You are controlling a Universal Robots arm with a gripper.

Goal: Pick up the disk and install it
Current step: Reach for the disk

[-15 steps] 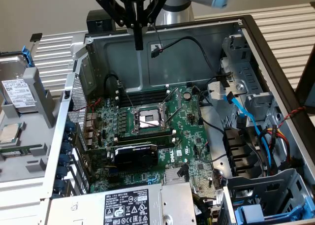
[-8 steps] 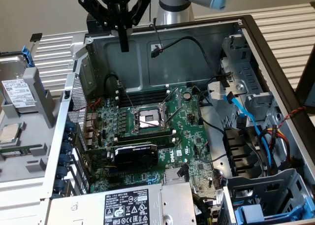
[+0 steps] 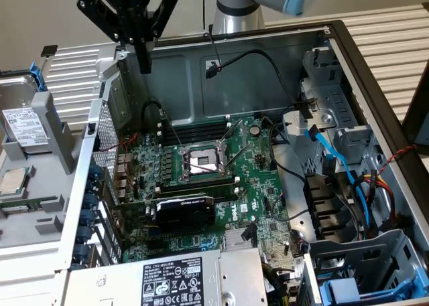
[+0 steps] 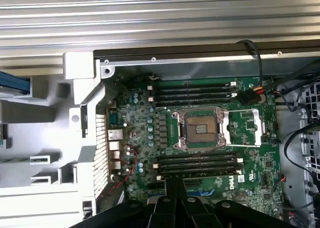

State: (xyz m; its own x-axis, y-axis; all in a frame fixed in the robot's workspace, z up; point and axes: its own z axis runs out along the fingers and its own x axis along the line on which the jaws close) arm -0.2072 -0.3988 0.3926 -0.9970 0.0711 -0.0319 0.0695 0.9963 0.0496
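Observation:
The disk (image 3: pixel 23 122), a silver drive with a white label in a blue carrier, lies on the grey holder at the exterior view's far left, outside the computer case. My gripper (image 3: pixel 144 66) hangs high over the case's back left corner, to the right of the disk and well above it. Its black fingers are pressed together and point down with nothing between them. In the wrist view the gripper (image 4: pixel 175 190) looks down on the motherboard (image 4: pixel 200 153), and a strip of blue carrier (image 4: pixel 11 83) shows at the picture's edge.
The open case (image 3: pixel 335 35) holds the motherboard with an open CPU socket (image 3: pixel 204 160), a black card (image 3: pixel 184 209) and loose cables (image 3: pixel 268 58). Metal drive bays (image 3: pixel 332 128) line the exterior view's right, with another blue carrier (image 3: pixel 348 289) at bottom right. A small CPU chip (image 3: pixel 13 180) lies below the disk.

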